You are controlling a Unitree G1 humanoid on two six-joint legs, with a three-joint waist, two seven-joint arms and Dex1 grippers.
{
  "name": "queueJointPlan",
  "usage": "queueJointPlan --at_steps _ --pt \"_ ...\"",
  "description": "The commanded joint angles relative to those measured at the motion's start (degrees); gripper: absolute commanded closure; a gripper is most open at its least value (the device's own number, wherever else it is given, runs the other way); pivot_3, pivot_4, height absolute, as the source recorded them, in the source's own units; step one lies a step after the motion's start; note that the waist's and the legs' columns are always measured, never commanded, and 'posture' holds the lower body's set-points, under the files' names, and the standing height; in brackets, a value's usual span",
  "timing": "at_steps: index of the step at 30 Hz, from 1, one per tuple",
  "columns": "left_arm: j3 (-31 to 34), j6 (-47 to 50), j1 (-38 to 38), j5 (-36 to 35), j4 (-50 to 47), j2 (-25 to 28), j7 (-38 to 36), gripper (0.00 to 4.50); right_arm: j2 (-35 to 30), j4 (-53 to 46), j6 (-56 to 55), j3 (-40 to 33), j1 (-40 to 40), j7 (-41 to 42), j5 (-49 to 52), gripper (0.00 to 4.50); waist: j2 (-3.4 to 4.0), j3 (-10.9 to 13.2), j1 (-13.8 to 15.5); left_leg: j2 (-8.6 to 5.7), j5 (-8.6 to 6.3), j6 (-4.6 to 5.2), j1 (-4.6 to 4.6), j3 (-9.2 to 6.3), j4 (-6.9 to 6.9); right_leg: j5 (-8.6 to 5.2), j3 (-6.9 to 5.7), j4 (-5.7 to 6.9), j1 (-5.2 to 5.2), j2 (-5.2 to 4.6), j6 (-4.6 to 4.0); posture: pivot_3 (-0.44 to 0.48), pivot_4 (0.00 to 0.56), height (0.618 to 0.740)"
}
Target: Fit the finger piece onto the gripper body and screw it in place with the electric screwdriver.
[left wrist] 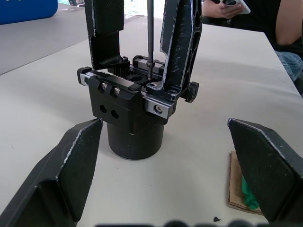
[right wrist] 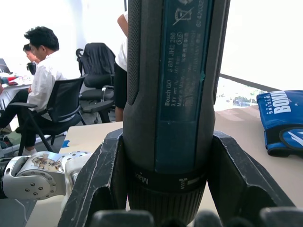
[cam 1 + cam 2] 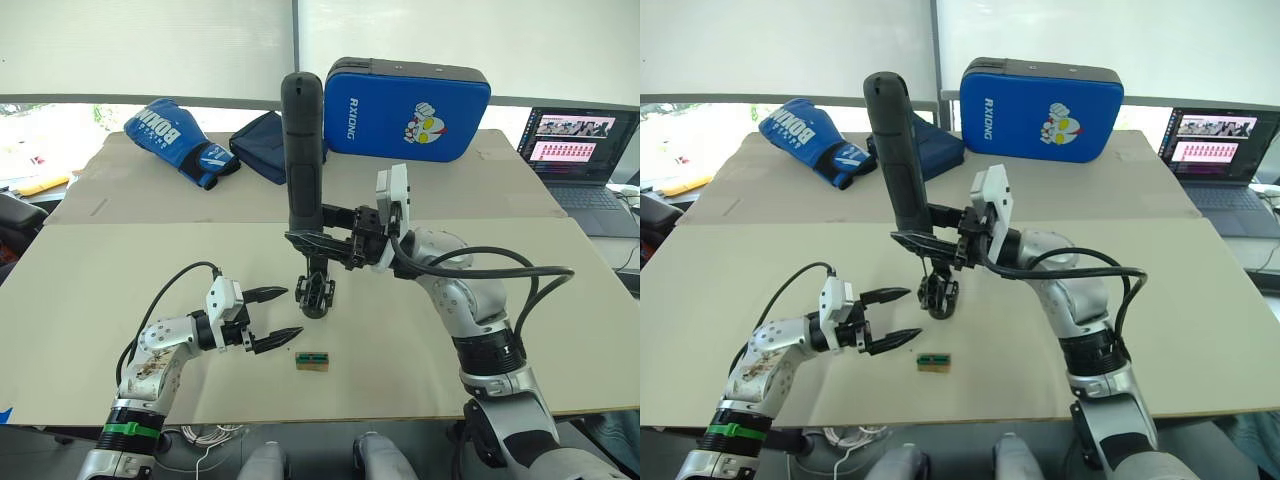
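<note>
**Item: screw-driving step, bit at the screw seat**

- Right claw (image 3: pixel 318 240) — clamped round the lower barrel of the electric screwdriver (image 3: pixel 303 150), which we hold near upright, leaning a little. Its thin bit (image 1: pixel 149 35) comes down onto the top of the gripper body (image 1: pixel 132 111), the tip at a hole between the two upright fingers.
- Gripper body — standing on its round base on the surface (image 3: pixel 150 260), just ahead of our left claw. The finger piece (image 1: pixel 182 42) appears already seated upright on the body's nearer corner; which of the two uprights is the fitted one we judge rather than see.
- Left claw (image 3: pixel 272 318) — fingers spread wide, holding nothing, near the body on the side facing us and apart from it.
- Small green-and-tan block (image 3: pixel 313 361) — lying on the surface beside the left claw, not involved.

Handling note: we should keep the bit in line with the screw axis and press lightly straight down — a leaning barrel invites the tip to slip out. We judge the free-standing body may turn or tip under torque, so closing the left claw on its base would steady it.
</note>
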Motion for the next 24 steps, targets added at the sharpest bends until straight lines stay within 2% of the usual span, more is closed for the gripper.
queueJointPlan --at_steps 1,24 --pt "0.31 -0.65 0.1 -0.74 -1.45 0.19 -0.11 0.0 0.6 -2.26 -1.95 -1.41 -0.95 0.02 1.13 2.56 0.0 0.0 0.0 0.0 0.0 0.0 0.0 0.0 0.0 0.0 0.0 0.0 0.0 0.0 0.0 0.0 0.15 0.74" --pt "0.23 -0.25 0.18 -0.81 -1.93 0.1 0.5 0.0 0.46 -2.77 -0.75 -0.55 -0.04 0.08 1.06 2.56 0.0 0.0 -0.02 0.0 0.0 0.0 0.0 0.0 0.0 0.0 0.0 0.0 -0.01 0.0 0.0 0.0 0.15 0.74"
